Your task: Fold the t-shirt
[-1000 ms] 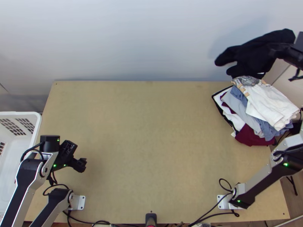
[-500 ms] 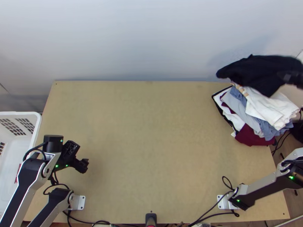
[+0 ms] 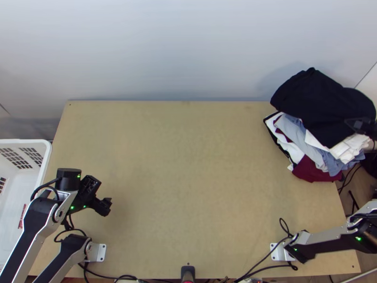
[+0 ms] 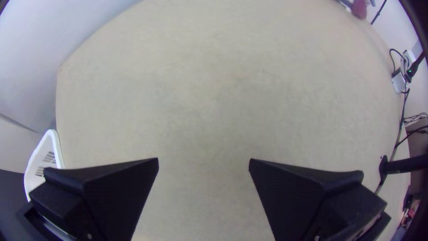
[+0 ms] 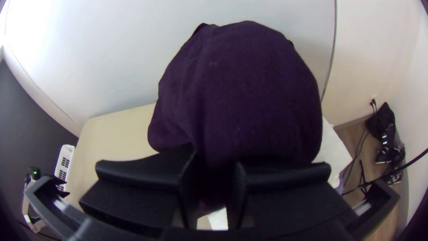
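Black shirt (image 3: 318, 106) lies over the pile (image 3: 294, 137), ahead of the right tool (image 5: 215, 160), which grasps its edge; left tool (image 4: 203, 161), farther, is unclenched.

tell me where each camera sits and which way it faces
Top view: over the near edge of the table, looking steeply down; left arm and right arm show.
Left wrist view: on that arm's wrist, facing the table; left gripper shows, open.
Right wrist view: on that arm's wrist, facing dark cloth and wall; right gripper shows.
Top and right wrist views share the dark cloth.
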Controlling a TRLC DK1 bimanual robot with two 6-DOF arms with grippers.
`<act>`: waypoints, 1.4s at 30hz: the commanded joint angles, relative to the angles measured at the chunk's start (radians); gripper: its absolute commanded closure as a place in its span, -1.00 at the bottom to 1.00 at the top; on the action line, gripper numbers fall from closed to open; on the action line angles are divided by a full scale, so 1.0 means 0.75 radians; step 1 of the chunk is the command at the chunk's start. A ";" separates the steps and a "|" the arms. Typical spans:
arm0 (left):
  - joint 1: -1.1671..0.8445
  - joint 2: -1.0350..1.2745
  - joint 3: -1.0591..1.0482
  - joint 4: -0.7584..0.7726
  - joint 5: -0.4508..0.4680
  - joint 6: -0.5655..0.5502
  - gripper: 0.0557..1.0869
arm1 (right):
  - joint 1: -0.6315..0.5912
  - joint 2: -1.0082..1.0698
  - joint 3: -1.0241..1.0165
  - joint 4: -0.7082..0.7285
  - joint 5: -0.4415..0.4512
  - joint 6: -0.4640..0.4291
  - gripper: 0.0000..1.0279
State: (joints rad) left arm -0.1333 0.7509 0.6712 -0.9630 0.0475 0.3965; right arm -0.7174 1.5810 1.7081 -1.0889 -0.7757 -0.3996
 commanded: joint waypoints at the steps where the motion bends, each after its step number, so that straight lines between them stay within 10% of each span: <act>1: -0.004 -0.011 -0.001 -0.002 0.000 -0.003 -0.92 | -0.080 0.027 -0.079 -0.008 -0.001 -0.089 0.94; 13: -0.004 -0.028 0.001 -0.017 0.000 -0.005 -0.92 | -0.173 0.146 -0.091 -0.002 -0.001 -0.146 0.45; 22: -0.004 -0.036 0.005 -0.023 -0.008 -0.009 -0.92 | -0.199 0.113 -0.085 -0.017 0.016 -0.132 -0.80; 42: -0.010 -0.030 0.001 0.008 -0.027 -0.062 -0.92 | -0.215 -0.239 -0.146 -0.162 0.059 -0.226 -0.91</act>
State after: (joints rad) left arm -0.1402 0.7292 0.6701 -0.9707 0.0402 0.3763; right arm -0.8753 1.4967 1.6291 -1.1915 -0.7490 -0.5488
